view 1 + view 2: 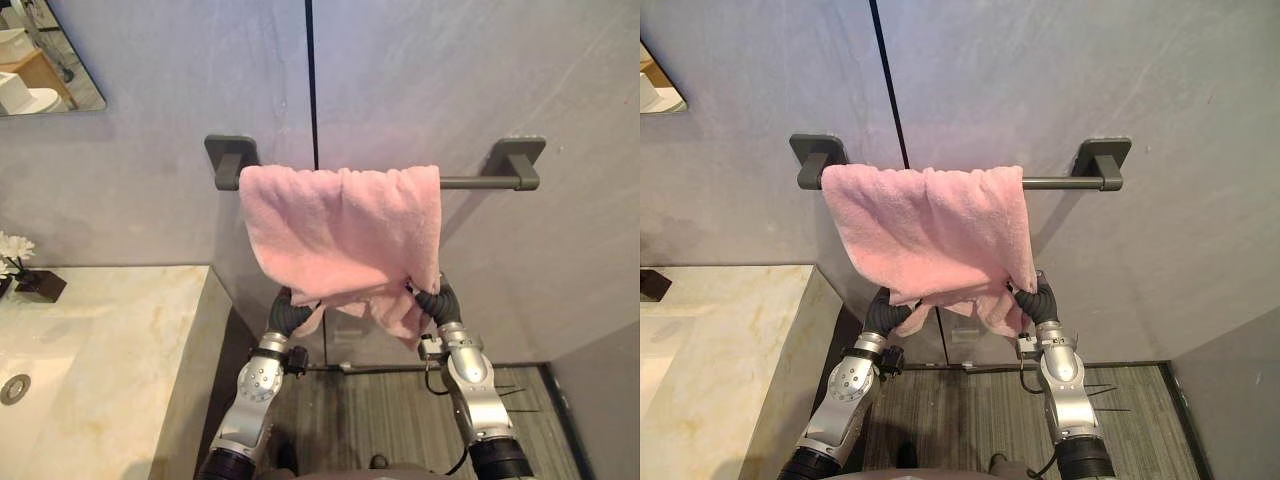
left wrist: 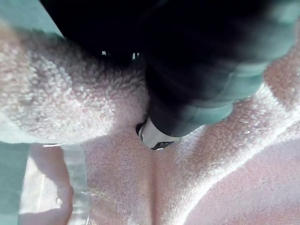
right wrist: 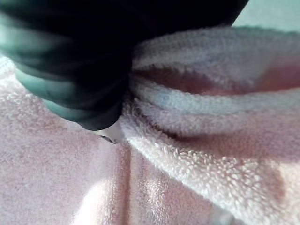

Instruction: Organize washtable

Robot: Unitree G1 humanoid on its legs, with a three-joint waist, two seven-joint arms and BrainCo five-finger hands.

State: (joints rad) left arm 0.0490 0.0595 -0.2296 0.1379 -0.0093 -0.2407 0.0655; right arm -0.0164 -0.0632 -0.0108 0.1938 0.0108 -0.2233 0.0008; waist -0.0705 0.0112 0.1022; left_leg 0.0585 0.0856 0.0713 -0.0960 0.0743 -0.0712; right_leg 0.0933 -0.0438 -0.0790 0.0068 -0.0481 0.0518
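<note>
A pink towel [image 1: 340,230] hangs over a grey towel bar [image 1: 480,182] on the wall, covering the bar's left and middle part. My left hand [image 1: 288,312] is up at the towel's lower left edge. My right hand [image 1: 438,300] is at its lower right corner. Both have only their fingertips tucked into the cloth. In the left wrist view the towel [image 2: 70,103] creases and gathers where the left hand [image 2: 187,70] meets it. In the right wrist view the folded towel hem [image 3: 211,164] bunches against the right hand [image 3: 70,61].
A pale marble washtable [image 1: 110,340] stands at the left, with a sink drain [image 1: 15,388] and white flowers [image 1: 15,248] on a dark block. A mirror [image 1: 40,60] hangs at the upper left. Grey striped floor [image 1: 380,410] lies below the bar.
</note>
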